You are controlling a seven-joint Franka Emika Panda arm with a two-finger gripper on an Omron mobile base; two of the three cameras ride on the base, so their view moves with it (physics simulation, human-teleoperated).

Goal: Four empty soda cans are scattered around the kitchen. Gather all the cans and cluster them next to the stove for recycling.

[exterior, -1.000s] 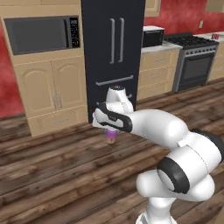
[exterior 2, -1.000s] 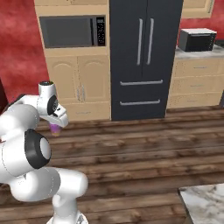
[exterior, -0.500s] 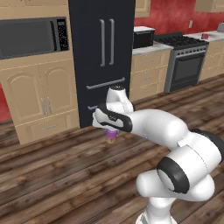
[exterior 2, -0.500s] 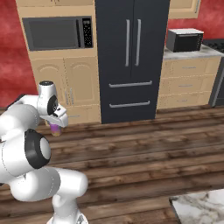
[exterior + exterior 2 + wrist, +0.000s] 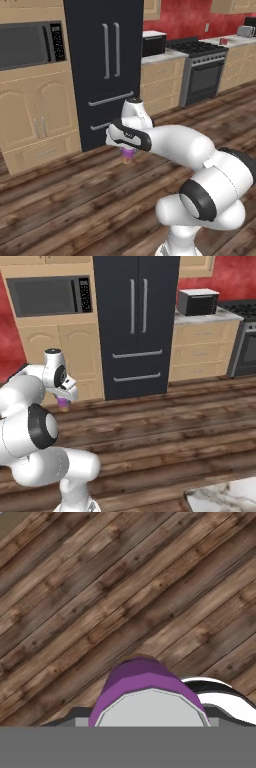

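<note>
My gripper (image 5: 128, 150) hangs over the wooden floor in front of the fridge, shut on a purple soda can (image 5: 129, 154) that sticks out below the hand. The right base view shows that same purple can (image 5: 62, 402) under the gripper (image 5: 63, 399) at the left. Seen from the hand, the can's silver top and purple body (image 5: 135, 679) fill the bottom middle and hide the fingertips. The stove (image 5: 200, 72) stands far off to the right, and its edge (image 5: 248, 341) also shows. A small red can-like thing (image 5: 223, 41) sits on the counter right of the stove.
A tall black fridge (image 5: 102, 70) stands straight ahead, with a built-in microwave (image 5: 30, 45) in cabinets to its left. A boxy black microwave (image 5: 198, 302) sits on the counter between fridge and stove. A marble counter corner (image 5: 225, 498) juts in at lower right.
The whole scene has slid left in both base views, so the base has moved. More of the stove and right counters now shows. The arm holds its pose with the purple can.
</note>
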